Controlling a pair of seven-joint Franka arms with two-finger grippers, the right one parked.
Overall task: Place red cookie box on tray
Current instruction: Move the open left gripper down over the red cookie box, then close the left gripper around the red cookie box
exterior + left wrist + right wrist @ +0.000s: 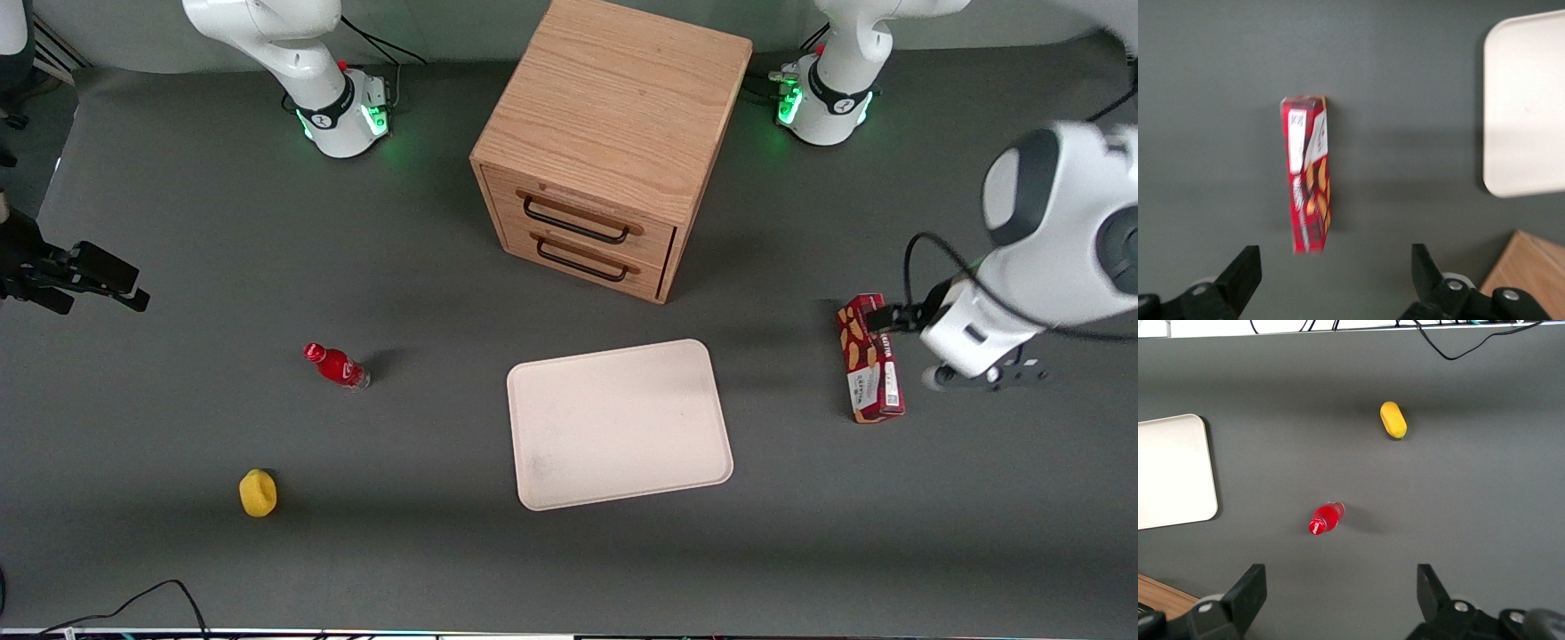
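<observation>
**Box on the table, gripper above it, nothing grasped**

Plainly, the biggest thing on the grey table (pixel 178 551) is the wooden drawer cabinet (pixel 613 133), standing farther from the front camera than everything else, its two handles facing the tray. In front of it lies the tray (pixel 620 424), flat, cream-white and bare. The red cookie box (pixel 870 369) lies flat on the table toward the working arm's end, well apart from the tray, its long axis running roughly toward the front camera. The gripper (pixel 1331 280) hangs above and just beside the box, fingers spread wide with nothing between them; in the wrist view the box's nearer end sits between the two fingertips (pixel 1245 267), off toward one of them. Toward the parked arm's end stand a small red bottle (pixel 336 365) and, nearer the camera, a yellow object (pixel 258 493).

The risk, as I judge it, lies in the descent. The box is off-centre in the opening, so one finger could land on the carton or nudge it askew. A grip taken near one end of such a long, light carton may let it swing or slip during the carry to the tray.
</observation>
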